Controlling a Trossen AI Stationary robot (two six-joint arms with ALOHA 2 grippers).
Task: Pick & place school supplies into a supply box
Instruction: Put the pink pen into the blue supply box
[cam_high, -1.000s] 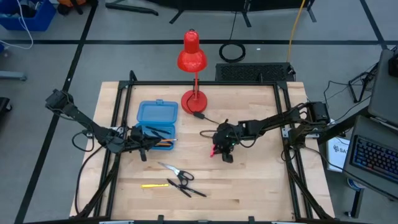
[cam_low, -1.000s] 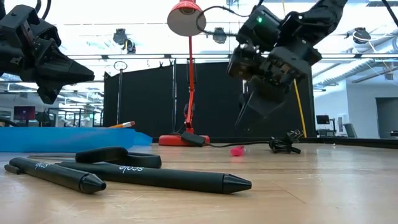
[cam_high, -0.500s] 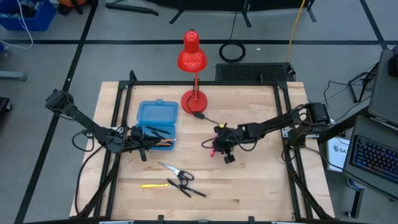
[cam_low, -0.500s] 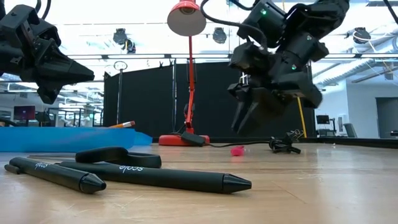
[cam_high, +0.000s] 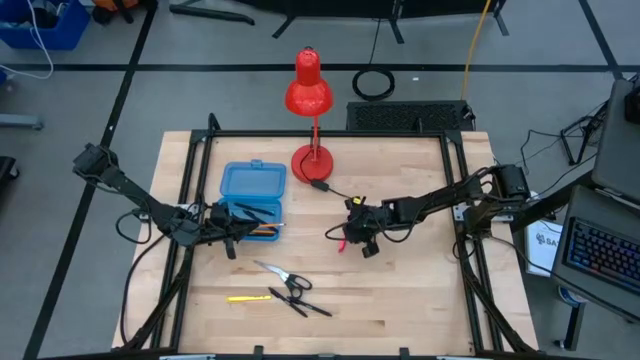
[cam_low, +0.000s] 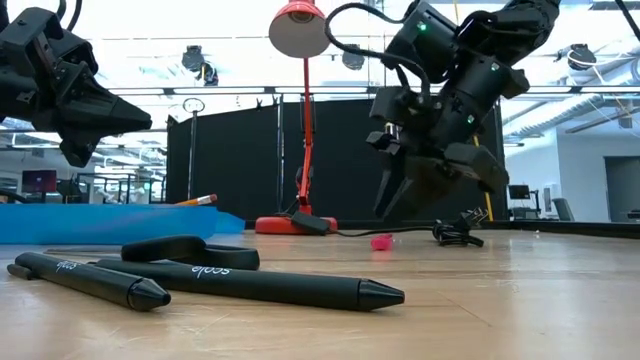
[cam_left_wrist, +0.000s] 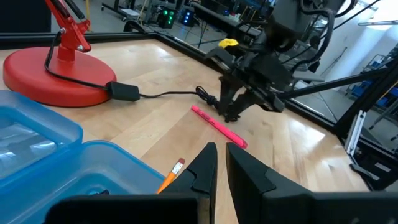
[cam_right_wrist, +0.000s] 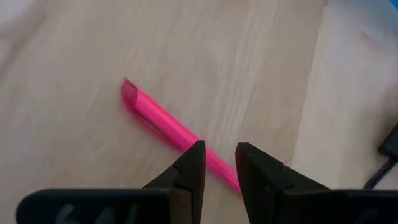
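Note:
A pink pen (cam_right_wrist: 161, 121) lies flat on the wood right of centre; it also shows in the high view (cam_high: 343, 241). My right gripper (cam_right_wrist: 219, 163) hangs just above the pen, fingers pointing down, open by a narrow gap, one finger on each side of the pen's line, touching nothing. The blue supply box (cam_high: 252, 195) lies open at left centre, with an orange pencil (cam_left_wrist: 171, 175) and dark pens in it. My left gripper (cam_left_wrist: 221, 155) hovers at the box's near left corner, open by a slit and empty. Scissors (cam_high: 285, 280), a yellow pencil (cam_high: 248, 297) and black pens (cam_low: 250, 283) lie near the front.
A red desk lamp (cam_high: 310, 110) stands at the far middle. Its black cord (cam_high: 338, 193) runs across the wood to just behind the pink pen. A black metal frame (cam_high: 455, 200) rims the table. Bare wood lies at the front right.
My right gripper has turned about its wrist and come down a little over the pink pen, which has not moved.

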